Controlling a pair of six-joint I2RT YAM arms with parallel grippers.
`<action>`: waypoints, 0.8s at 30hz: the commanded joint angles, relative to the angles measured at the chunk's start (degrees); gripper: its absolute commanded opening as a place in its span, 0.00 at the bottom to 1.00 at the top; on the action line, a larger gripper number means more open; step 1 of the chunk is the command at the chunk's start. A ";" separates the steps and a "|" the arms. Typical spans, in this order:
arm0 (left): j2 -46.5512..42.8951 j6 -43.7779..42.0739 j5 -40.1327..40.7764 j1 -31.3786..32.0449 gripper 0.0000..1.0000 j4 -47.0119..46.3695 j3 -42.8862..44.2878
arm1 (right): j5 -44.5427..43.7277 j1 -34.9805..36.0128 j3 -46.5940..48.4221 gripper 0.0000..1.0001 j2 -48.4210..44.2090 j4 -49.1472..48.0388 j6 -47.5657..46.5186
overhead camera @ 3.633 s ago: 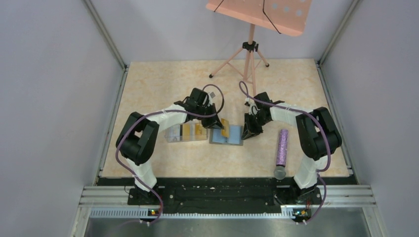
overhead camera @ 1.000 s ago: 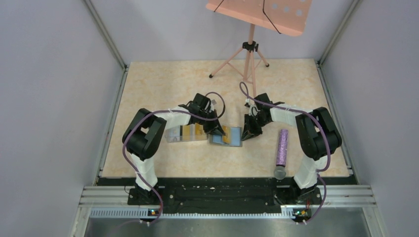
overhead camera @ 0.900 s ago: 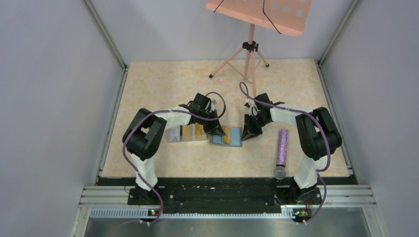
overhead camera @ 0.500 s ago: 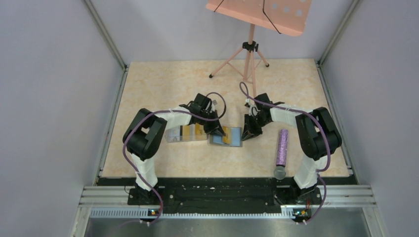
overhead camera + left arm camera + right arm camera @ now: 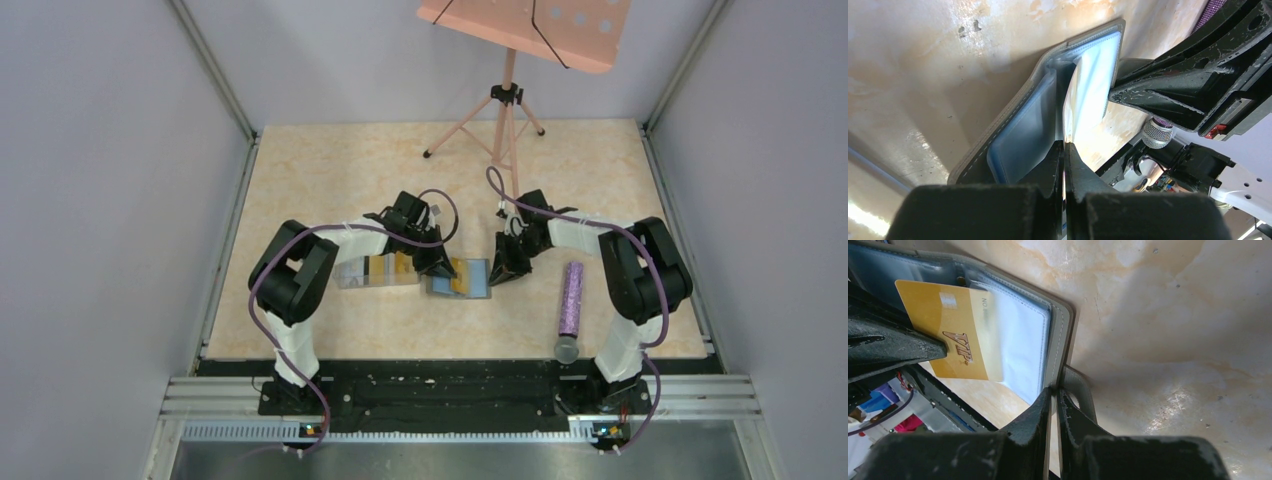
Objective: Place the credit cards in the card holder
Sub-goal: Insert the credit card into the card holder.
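The left gripper (image 5: 1064,146) has come down, fingers pinching a gold VIP card (image 5: 955,335) now partly inside the card holder (image 5: 1062,340), whose edge the right gripper (image 5: 1053,390) clamps.

A gold card (image 5: 963,320) lettered VIP, a grey card holder (image 5: 1063,340) with pale-blue pockets, on a marbled beige table (image 5: 1173,315).

surface: beige table (image 5: 330,170) | on it: card holder (image 5: 478,281); clear box (image 5: 350,275); microphone (image 5: 570,300); tripod stand (image 5: 508,110)
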State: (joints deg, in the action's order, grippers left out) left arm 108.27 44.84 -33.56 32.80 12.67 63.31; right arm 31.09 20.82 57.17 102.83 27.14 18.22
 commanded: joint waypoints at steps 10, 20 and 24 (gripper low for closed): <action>1.34 -3.83 6.97 1.87 0.18 13.95 4.98 | 1.60 -0.25 -0.31 0.07 -0.04 -2.53 0.47; 5.65 -7.09 8.69 3.95 0.31 22.06 12.49 | 2.57 -0.21 -0.43 0.06 -0.28 -2.70 0.51; 7.16 -6.52 6.66 4.64 0.32 22.03 14.49 | 3.89 -0.17 -0.61 0.06 -0.33 -2.92 0.89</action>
State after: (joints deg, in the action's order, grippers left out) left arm 113.78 39.05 -25.91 36.56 32.67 75.18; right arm 32.16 20.82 56.97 102.83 26.30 18.24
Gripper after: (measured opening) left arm 0.321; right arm 0.065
